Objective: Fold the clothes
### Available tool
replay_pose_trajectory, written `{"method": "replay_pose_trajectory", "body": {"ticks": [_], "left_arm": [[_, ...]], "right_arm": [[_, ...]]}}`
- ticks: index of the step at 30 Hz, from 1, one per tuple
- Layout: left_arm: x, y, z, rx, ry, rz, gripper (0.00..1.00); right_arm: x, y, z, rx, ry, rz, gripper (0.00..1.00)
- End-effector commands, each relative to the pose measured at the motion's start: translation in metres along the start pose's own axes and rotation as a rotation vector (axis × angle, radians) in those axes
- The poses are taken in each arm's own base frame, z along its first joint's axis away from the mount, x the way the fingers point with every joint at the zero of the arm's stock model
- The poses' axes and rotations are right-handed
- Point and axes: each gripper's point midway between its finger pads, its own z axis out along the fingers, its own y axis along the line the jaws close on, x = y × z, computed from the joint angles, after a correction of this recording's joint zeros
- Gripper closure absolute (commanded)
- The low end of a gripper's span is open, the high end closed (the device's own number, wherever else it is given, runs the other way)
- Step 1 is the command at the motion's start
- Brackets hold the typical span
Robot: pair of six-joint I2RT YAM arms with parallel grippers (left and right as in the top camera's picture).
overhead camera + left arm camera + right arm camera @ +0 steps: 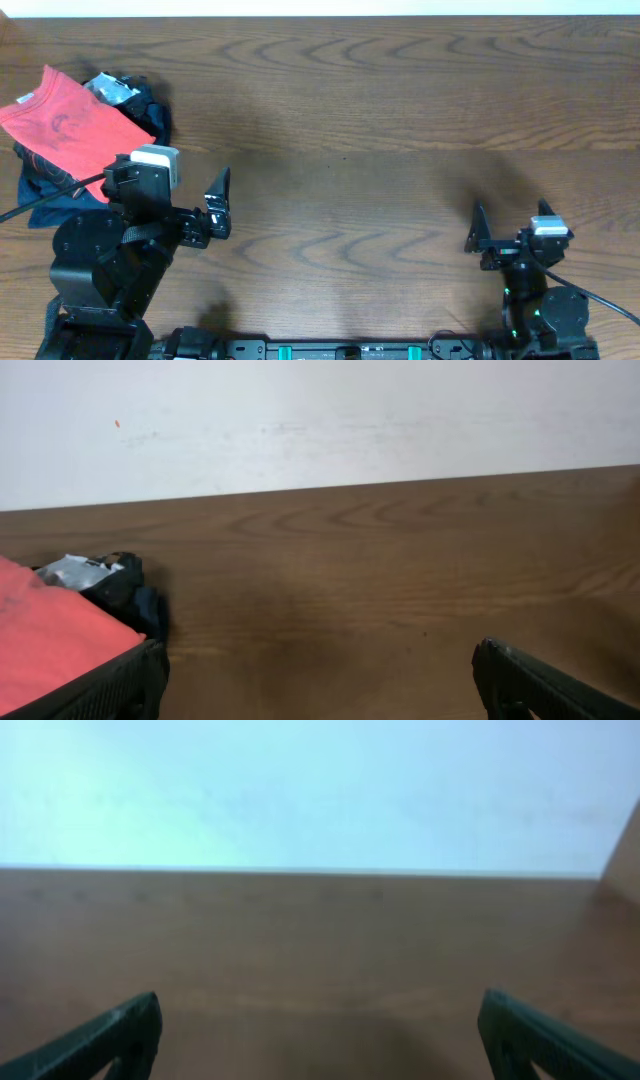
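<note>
Left gripper (pixel 222 205) and right gripper (pixel 478 232): jaws spread, empty. Coral-red T-shirt (pixel 70 122), far-left on surface (pixel 380 120): probably light, limp; best pinched at a hem corner.

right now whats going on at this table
Nothing is being handled yet. Both arms sit at the near edge with fingers spread: the left gripper and the right gripper are empty. The coral-red T-shirt lies in a pile at the far left on dark garments, not yet folded. The rest of the wooden table is bare.
</note>
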Motion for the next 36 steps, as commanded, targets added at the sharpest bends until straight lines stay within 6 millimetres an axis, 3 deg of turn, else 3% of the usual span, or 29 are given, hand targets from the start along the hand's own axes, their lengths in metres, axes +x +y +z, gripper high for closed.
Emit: {"method": "replay_pose_trajectory", "body": {"ticks": [1,6,36], "left_arm": [[0.001,0.001,0.001,-0.007,0.001,-0.004,0.02],[0.001,0.001,0.001,-0.007,0.001,-0.004,0.02],[0.001,0.001,0.001,-0.007,0.001,-0.004,0.02]], "right_arm": [[0.015,0.002,0.008,-0.016,-0.022,-0.036,0.01],[0.049,0.005,0.016,-0.031,0.021,-0.052,0.01],[0.048,0.005,0.017,-0.031,0.017,-0.063,0.01]]}}
